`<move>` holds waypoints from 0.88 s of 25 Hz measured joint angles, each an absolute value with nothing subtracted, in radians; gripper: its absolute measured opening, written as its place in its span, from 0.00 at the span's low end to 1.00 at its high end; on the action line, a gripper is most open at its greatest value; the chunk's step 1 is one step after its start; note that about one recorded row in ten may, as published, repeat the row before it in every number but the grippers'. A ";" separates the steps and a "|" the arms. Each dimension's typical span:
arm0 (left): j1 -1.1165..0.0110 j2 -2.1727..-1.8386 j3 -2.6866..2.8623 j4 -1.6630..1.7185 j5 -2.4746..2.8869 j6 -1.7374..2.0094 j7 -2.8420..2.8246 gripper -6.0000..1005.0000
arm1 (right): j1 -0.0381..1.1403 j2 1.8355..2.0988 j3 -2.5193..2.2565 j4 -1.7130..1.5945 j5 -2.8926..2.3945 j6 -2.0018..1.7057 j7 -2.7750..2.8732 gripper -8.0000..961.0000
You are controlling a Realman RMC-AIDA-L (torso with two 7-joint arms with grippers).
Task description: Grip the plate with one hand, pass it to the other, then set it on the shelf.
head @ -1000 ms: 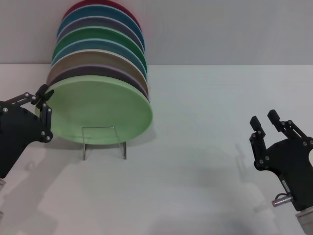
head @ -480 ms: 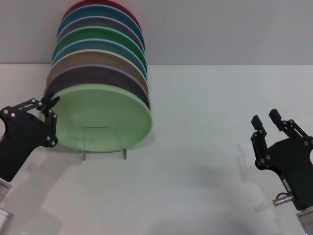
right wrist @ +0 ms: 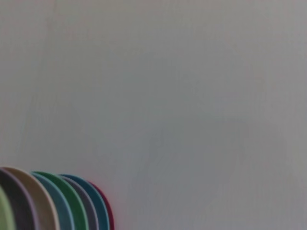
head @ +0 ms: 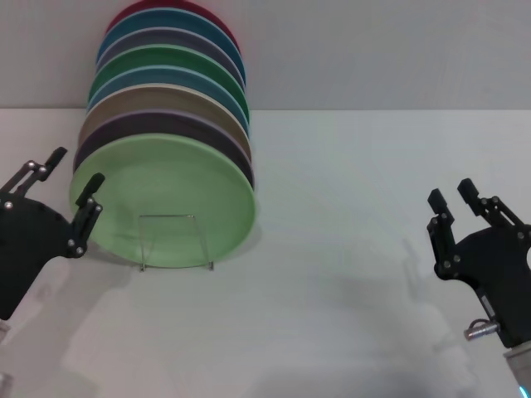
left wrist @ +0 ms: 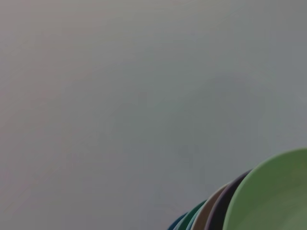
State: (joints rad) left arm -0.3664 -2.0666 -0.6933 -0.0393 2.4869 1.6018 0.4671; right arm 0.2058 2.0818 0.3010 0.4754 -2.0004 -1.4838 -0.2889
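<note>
The pale mint green plate point(head: 166, 199) leans upright on the thin wire shelf point(head: 176, 242), at the front of a row of coloured plates. My left gripper point(head: 77, 167) is open and empty just left of the plate's left rim, with one fingertip close to the rim. The plate's edge also shows in the left wrist view point(left wrist: 273, 196). My right gripper point(head: 450, 191) is open and empty far to the right, low over the white table.
Several coloured plates point(head: 170, 91) stand stacked behind the mint plate, against the grey back wall; they also show in the right wrist view point(right wrist: 57, 201). The white table point(head: 348, 166) stretches between the shelf and the right gripper.
My left gripper has opened and moved down a little by the plate's rim. The plate has settled onto the shelf. The right gripper has shifted slightly right.
</note>
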 joint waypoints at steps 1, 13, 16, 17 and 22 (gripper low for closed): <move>-0.356 -2.067 -0.696 -0.043 2.486 1.614 0.467 0.28 | 0.209 2.082 0.308 0.473 -2.000 -1.483 -0.278 0.34; -0.225 -2.072 -0.791 -0.191 2.485 1.660 0.174 0.47 | 0.273 2.081 0.358 0.404 -2.000 -1.492 -0.182 0.34; -0.220 -2.072 -0.808 -0.203 2.484 1.654 0.093 0.47 | 0.283 2.081 0.367 0.380 -2.000 -1.502 -0.152 0.34; -0.220 -2.073 -0.809 -0.204 2.484 1.653 0.084 0.47 | 0.284 2.081 0.370 0.371 -2.000 -1.507 -0.140 0.34; -0.220 -2.072 -0.814 -0.205 2.483 1.642 0.019 0.47 | 0.288 2.080 0.391 0.334 -2.000 -1.541 -0.094 0.34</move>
